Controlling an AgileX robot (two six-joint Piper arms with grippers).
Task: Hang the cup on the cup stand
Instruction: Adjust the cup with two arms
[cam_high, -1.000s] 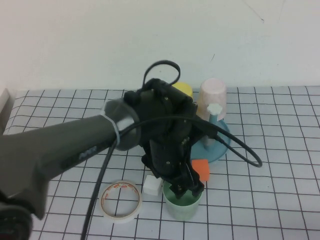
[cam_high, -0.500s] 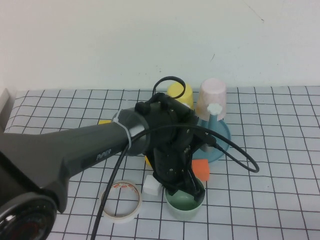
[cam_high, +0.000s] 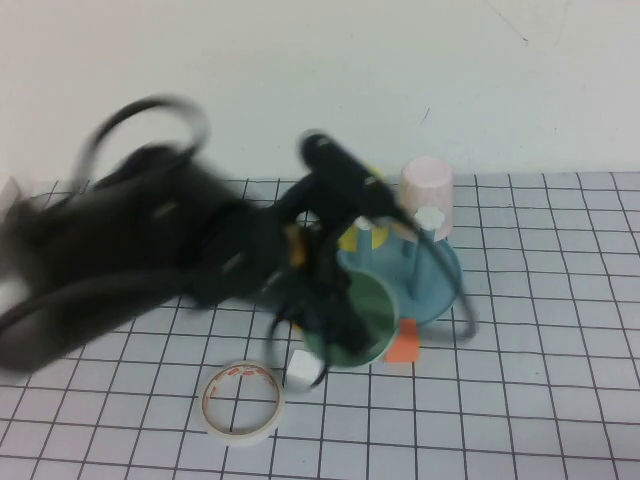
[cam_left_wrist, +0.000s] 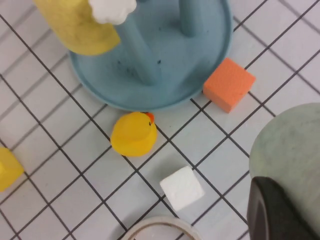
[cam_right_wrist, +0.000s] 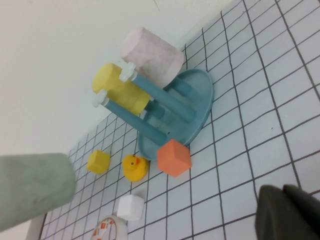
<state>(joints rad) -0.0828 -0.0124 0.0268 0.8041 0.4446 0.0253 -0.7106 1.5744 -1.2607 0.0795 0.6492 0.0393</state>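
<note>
My left gripper (cam_high: 338, 318) is shut on the pale mint-green cup (cam_high: 355, 318) and holds it off the table, tipped so its mouth faces the camera, just in front of the cup stand (cam_high: 437, 285). The arm is blurred with motion. In the left wrist view one dark finger (cam_left_wrist: 272, 210) presses the cup's wall (cam_left_wrist: 292, 150). The blue stand (cam_left_wrist: 150, 75) carries a yellow cup (cam_left_wrist: 80, 25) and a pale pink cup (cam_high: 427, 195) upside down on pegs. My right gripper (cam_right_wrist: 290, 212) is shut and empty over bare table, apart from the stand (cam_right_wrist: 192, 107). The cup also shows in the right wrist view (cam_right_wrist: 32, 187).
An orange cube (cam_high: 402, 342) lies by the stand's front edge. A white cube (cam_high: 298, 370) and a tape roll (cam_high: 242, 402) lie nearer the front. A yellow duck (cam_left_wrist: 132, 134) and a yellow block (cam_left_wrist: 7, 167) sit left of the stand.
The left arm has lifted the green cup off the table, tipped it and carried it back toward the stand. The arm has swung left and now blurs.
</note>
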